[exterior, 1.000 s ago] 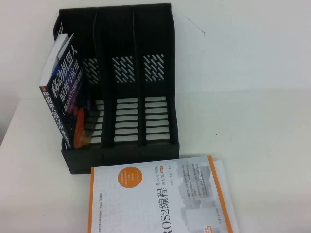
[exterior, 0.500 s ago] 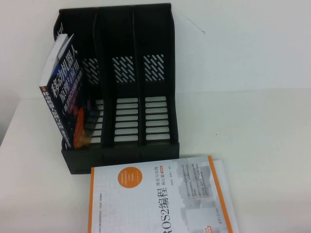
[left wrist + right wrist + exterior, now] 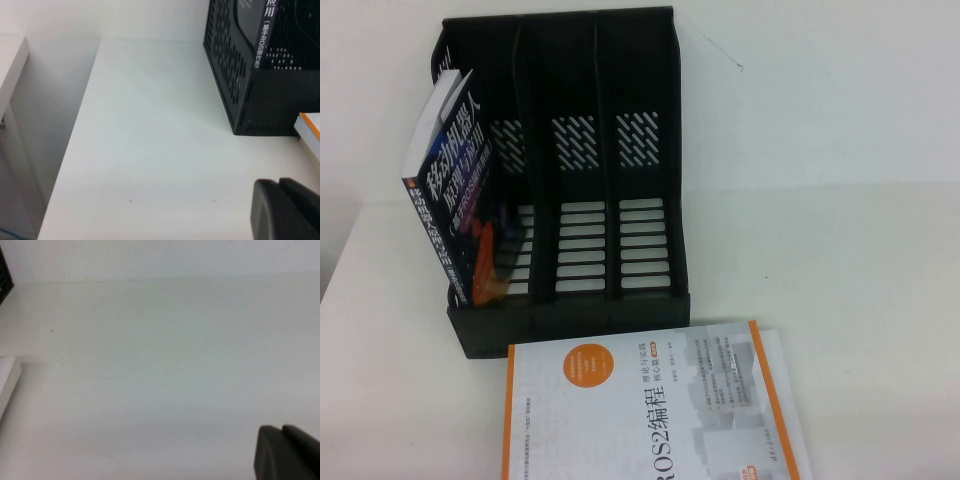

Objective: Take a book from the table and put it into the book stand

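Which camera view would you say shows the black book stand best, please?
The high view: the book stand shows whole, all three slots, a dark blue book leaning in the leftmost. The left wrist view shows only one perforated side and corner; the right wrist view, a sliver at its edge.
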You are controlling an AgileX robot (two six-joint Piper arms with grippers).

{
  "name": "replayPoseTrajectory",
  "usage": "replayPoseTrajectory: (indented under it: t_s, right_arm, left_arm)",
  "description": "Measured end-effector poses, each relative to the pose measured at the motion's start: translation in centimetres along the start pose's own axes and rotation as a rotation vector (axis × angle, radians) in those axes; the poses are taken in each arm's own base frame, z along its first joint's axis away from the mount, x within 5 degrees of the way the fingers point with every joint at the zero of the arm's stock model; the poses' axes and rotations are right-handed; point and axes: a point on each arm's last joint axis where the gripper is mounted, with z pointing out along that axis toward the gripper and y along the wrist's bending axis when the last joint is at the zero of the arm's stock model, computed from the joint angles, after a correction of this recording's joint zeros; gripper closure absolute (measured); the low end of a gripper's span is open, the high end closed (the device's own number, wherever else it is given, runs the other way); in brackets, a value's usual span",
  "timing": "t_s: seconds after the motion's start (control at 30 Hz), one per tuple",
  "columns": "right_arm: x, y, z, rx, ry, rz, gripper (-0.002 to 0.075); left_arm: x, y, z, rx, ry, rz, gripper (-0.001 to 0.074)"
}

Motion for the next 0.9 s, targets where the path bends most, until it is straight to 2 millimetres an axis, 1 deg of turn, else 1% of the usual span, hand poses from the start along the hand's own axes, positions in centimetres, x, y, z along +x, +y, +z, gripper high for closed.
replayPoseTrajectory:
  t_s: [0.57, 0.7, 0.9]
  right_arm:
    - [0.0, 0.0, 0.0, 0.000, 0.000, 0.000, 0.0729]
    - [-0.1, 0.0, 0.0, -0.001, -0.007, 0.000, 0.0729]
    - [-0.4, 0.0, 0.1, -0.005, -0.060, 0.000, 0.0729]
  left_arm:
    - [-0.1, 0.0, 0.0, -0.004, -0.014, 0.026, 0.0737]
    - [-0.6, 0.0, 0.0, -0.003, -0.078, 0.030, 0.0737]
    - [-2.0, 0.0, -0.2, 0.004, -0.233, 0.033, 0.0737]
